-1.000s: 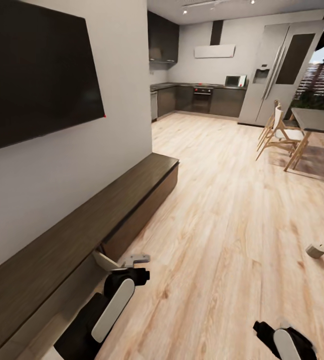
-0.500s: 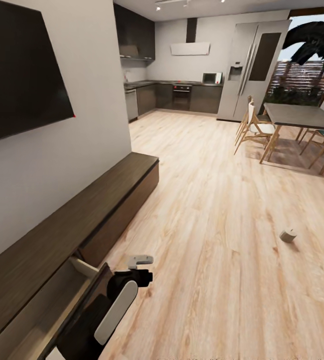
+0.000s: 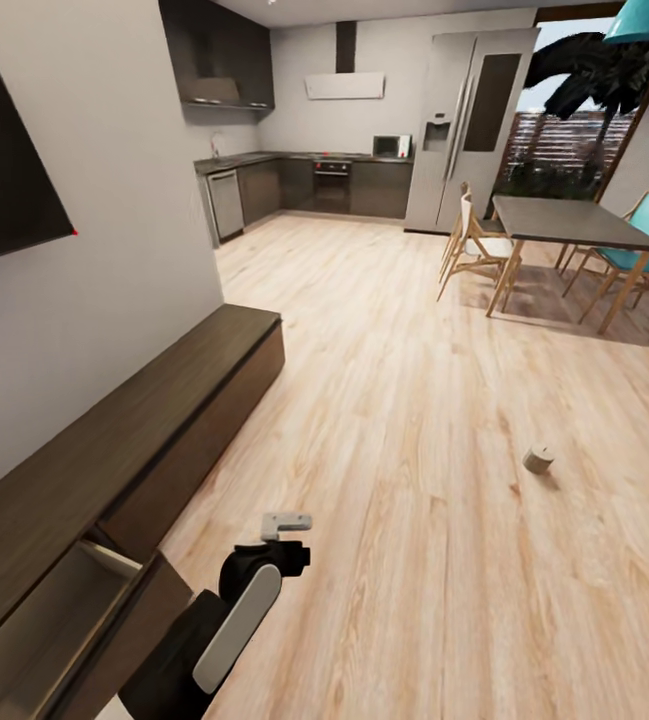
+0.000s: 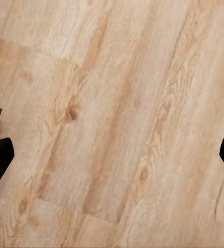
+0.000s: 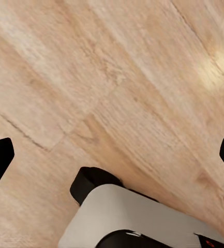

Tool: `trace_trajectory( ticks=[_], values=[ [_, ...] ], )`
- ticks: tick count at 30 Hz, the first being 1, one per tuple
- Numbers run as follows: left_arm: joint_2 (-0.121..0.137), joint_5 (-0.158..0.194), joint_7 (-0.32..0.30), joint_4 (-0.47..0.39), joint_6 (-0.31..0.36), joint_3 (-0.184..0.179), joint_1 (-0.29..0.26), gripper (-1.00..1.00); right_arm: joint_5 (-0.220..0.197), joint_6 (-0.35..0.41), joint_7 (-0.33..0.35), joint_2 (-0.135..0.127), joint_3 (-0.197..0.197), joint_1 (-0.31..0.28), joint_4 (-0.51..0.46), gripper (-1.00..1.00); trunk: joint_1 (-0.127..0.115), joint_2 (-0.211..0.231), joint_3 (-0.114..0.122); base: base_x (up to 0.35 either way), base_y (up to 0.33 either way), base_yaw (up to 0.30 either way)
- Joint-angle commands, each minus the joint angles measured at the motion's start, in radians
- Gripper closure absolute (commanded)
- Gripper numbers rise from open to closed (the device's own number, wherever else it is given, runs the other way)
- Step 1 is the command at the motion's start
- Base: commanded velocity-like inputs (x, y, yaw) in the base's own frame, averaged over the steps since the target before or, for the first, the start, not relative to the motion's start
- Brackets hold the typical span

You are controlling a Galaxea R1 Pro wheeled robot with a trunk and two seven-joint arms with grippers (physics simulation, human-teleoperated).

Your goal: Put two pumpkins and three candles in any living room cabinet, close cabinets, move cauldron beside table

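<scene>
A long dark-brown cabinet runs along the left wall, its drawer pulled open at the near end. One small tan candle lies alone on the wood floor to the right, well away from the cabinet. My left arm reaches out low beside the open drawer, and the left gripper hangs over bare floor. In the left wrist view the left gripper is open, with only floorboards between its fingers. The right gripper is also open, over the floor and above a white and black part of my own body.
A dark TV hangs on the wall above the cabinet. A dark dining table with wooden and teal chairs stands at the far right. Behind it are grey kitchen units and a tall fridge. Wide wood floor stretches between.
The camera has swung to the right, so the cabinet, TV and candle sit further left in the picture. More of the open drawer shows. The left arm holds the same pose.
</scene>
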Motion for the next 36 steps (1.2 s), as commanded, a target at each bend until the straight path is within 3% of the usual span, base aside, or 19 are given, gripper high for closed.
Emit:
trace_trajectory(
  ticks=[1,16,22,36],
  values=[
    [0.000,0.009,0.011,-0.001,0.001,-0.005,-0.001,-1.00,-0.005,0.004,-0.005,0.000,-0.001,0.000,0.000,-1.00,0.000,0.000,-0.002,0.209,-0.249,-0.151],
    [0.000,0.010,0.011,0.000,0.000,-0.013,-0.001,-1.00,0.003,-0.002,-0.004,-0.002,-0.005,0.000,0.055,-1.00,0.000,0.000,-0.023,0.213,-0.262,-0.151],
    [0.000,0.008,0.010,0.004,0.000,-0.013,-0.001,-1.00,0.005,-0.049,-0.004,-0.002,-0.004,0.000,0.067,-1.00,0.000,0.000,-0.030,0.261,-0.228,-0.176],
    [0.000,0.005,0.010,0.007,0.000,-0.015,-0.001,-1.00,0.007,-0.059,-0.002,0.000,0.001,0.000,0.074,-1.00,0.000,0.000,-0.025,0.244,-0.096,-0.266]
  ],
)
